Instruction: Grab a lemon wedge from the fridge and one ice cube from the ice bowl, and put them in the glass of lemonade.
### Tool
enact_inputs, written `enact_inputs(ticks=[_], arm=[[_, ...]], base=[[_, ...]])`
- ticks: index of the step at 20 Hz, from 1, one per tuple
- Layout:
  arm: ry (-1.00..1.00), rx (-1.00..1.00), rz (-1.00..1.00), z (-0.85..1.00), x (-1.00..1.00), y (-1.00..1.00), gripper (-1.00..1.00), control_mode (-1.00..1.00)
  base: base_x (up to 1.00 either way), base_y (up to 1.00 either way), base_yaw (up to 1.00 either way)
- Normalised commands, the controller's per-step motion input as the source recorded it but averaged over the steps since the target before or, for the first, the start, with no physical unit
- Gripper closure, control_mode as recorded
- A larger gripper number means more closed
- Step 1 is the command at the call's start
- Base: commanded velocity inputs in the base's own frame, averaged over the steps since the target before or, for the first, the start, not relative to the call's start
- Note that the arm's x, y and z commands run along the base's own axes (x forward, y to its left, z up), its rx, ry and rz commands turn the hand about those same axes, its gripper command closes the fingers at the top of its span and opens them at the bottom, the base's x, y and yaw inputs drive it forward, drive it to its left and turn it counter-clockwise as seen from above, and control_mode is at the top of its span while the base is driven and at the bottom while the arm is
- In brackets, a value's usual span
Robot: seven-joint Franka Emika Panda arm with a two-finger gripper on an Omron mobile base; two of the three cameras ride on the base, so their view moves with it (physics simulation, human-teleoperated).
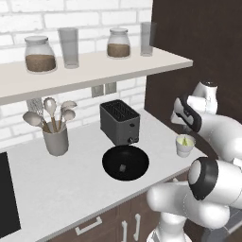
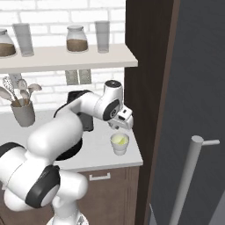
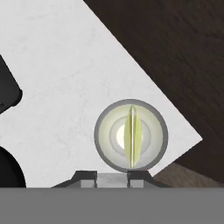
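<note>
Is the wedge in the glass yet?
In. The hand view shows the wedge standing on edge inside the glass, below the fingers.

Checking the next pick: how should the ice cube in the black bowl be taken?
Pinch the ice cube across two opposite flat faces, coming straight down. It lies low on the floor of the shallow ice bowl, whose rim blocks a sideways approach.
</note>
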Motion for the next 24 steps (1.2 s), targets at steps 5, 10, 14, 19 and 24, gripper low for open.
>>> enact_inputs(ticks=[5, 10, 14, 19, 24], arm=[[0.0, 0.0, -0.01, -0.06, 0.1, -0.22, 1.0, -1.0], [0.0, 0.0, 0.0, 0.0, 0.01, -0.13, 1.0, -1.0], [0.0, 0.0, -0.01, -0.14, 0.15, 0.0, 1.0, -1.0], [0.0, 0.0, -0.03, -0.2, 0.01, 0.0, 1.0, -1.0], [0.0, 0.0, 0.0, -0.01, 0.0, 0.0, -1.0, -1.0]], base=[[0.0, 0.0, 0.0], [0.0, 0.0, 0.0], [0.0, 0.0, 0.0], [0.0, 0.0, 0.0], [0.0, 0.0, 0.0]])
